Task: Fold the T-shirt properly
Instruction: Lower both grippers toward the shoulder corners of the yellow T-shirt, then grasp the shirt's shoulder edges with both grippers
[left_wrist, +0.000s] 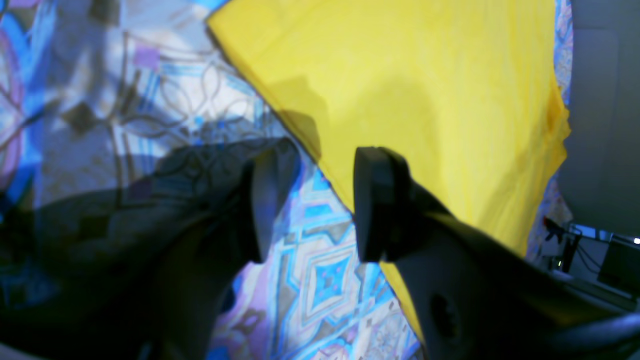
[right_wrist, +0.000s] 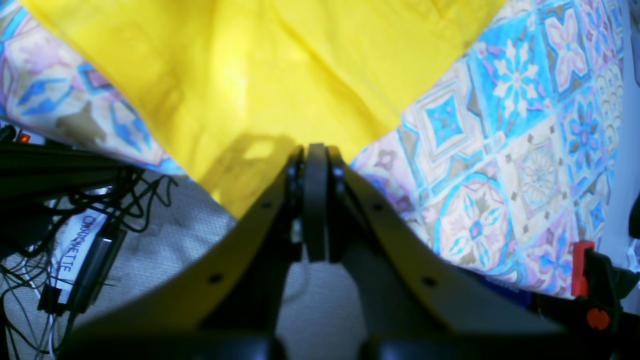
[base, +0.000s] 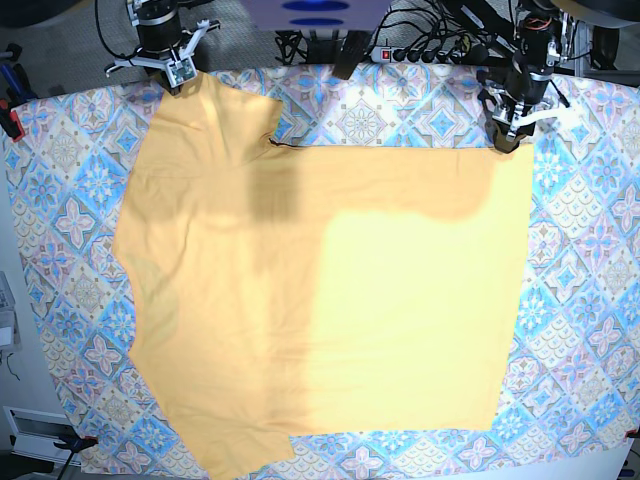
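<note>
Bench (base: 600, 250) was covered w/ a blue-pink patterned tablecloth (base: 585, 215), clamped at its edges by small red-and-black clamps; one showed at the tablecloth's edge in the right wrist view (right_wrist: 587, 280).

T-shirt (base: 330, 290) lay spread flat on the tablecloth, taking up most of the middle. Plain yellow-orange side up, no print visible. One sleeve pointed toward the far edge of the tablecloth in the base view, the other ran off toward the near edge. A darker shadow band crossed the T-shirt's far half. The straight hem side sat on the base view's right, w/ a sharp far corner.

Left gripper (base: 512, 128) hung just over that far hem corner of the T-shirt. Wrist view: left gripper (left_wrist: 312, 200) had its jaws spread apart, nothing between them; one finger over the tablecloth, the other over the T-shirt's edge, w/ the fabric edge running diagonally under the gap.

Right gripper (base: 183, 72) sat at the T-shirt's far sleeve tip, near the tablecloth's far edge. Wrist view: right gripper (right_wrist: 315, 167) had its jaws pressed together, w/ the yellow cloth tapering to a point right at the tips. Can't tell whether any cloth was pinched.

Cables and a labelled adapter (right_wrist: 75, 260) lay on the floor beyond the tablecloth's edge.
</note>
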